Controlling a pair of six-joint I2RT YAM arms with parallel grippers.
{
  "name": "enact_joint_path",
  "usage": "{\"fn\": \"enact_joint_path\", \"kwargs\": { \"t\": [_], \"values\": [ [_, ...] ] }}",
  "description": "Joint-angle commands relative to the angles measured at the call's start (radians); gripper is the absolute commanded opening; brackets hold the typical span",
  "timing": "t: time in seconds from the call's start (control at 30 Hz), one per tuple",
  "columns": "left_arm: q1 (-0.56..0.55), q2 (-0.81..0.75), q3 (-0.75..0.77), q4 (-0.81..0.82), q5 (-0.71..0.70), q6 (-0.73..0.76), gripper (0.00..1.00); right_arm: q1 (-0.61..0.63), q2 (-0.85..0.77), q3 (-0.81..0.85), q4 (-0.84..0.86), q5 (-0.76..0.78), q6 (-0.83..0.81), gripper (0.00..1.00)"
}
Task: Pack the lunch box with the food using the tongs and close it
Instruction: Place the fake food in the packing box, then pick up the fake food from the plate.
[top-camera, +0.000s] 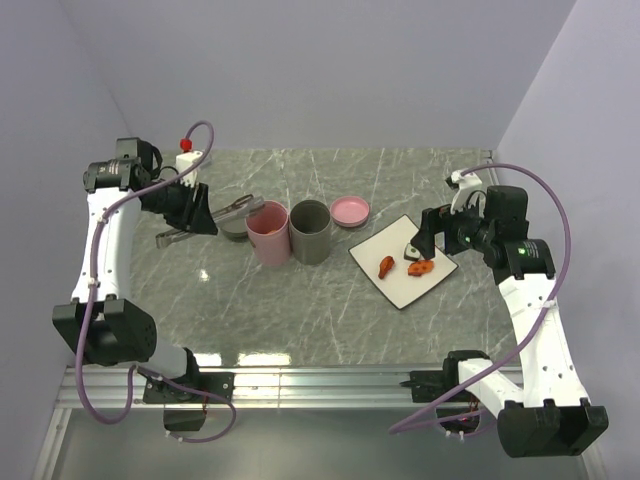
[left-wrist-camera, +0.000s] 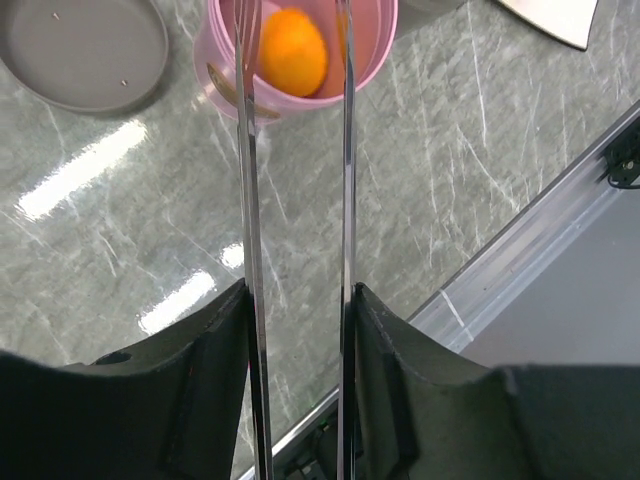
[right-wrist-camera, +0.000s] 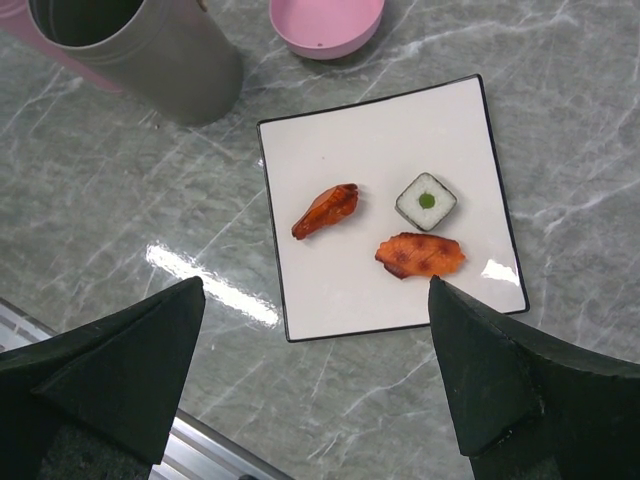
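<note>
My left gripper (left-wrist-camera: 298, 300) is shut on the silver tongs (left-wrist-camera: 248, 200), whose two arms run parallel, a little apart, out to the pink container (left-wrist-camera: 380, 50). The orange round piece (left-wrist-camera: 293, 52) lies inside that container between the tong tips. Seen from above, the left gripper (top-camera: 200, 215) sits just left of the pink container (top-camera: 267, 232). My right gripper (right-wrist-camera: 315, 290) hangs open and empty over the near edge of the white plate (right-wrist-camera: 340, 290). The plate holds two reddish-brown lumps (right-wrist-camera: 325, 210) (right-wrist-camera: 420, 254) and the white-topped cube (right-wrist-camera: 426, 201).
A grey container (top-camera: 310, 231) stands right beside the pink one. A pink lid (top-camera: 351, 211) lies behind the plate, and a grey lid (left-wrist-camera: 85, 50) lies left of the pink container. The table's metal front rail (left-wrist-camera: 520, 240) runs near the left gripper.
</note>
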Motion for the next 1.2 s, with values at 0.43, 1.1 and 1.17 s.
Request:
{"fn": "enact_joint_path", "kwargs": {
  "t": [0.43, 1.1, 1.17],
  "values": [
    [-0.402, 0.069, 0.297, 0.132, -0.085, -0.098, 0.49, -0.082, 0.045, 0.118, -0.015, 0.025, 0.023, 1.0],
    [-0.906, 0.408, 0.366, 0.468, -0.291, -0.247, 0.54, -0.354, 0.051, 0.142, 0.015, -0.036, 0.089, 1.0],
    [-0.935, 0.443, 0.393, 0.476, -0.303, -0.245, 0.55, -0.357, 0.051, 0.142, 0.015, -0.044, 0.089, 1.0]
  ]
}}
